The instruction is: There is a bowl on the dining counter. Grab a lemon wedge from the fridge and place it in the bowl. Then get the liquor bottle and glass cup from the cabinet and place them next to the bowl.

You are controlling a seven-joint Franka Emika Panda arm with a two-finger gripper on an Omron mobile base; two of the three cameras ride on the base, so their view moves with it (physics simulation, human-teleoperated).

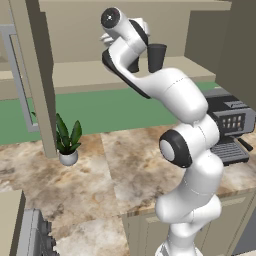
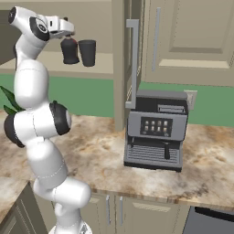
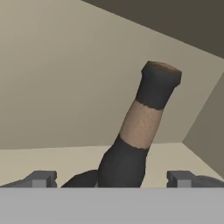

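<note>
Jaws: gripper (image 3: pixel 112 178) wide open, holding nothing, either side of the dark brown-banded liquor bottle (image 3: pixel 138 135).
Bottle: on beige cabinet shelf (image 2: pixel 103 64), upper left of right base view, beside dark grey tumbler (image 2: pixel 87 53).

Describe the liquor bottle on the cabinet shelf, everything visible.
The liquor bottle is dark, with a tan band round its neck and a dark cap. It stands upright on the beige cabinet shelf, just beside the dark glass cup. The open gripper straddles its neck, fingers not yet closed on it.

green backsplash (image 2: pixel 91 98), marble counter (image 2: pixel 100 155), coffee machine (image 2: pixel 156 130), potted plant (image 1: pixel 67 142)
</note>
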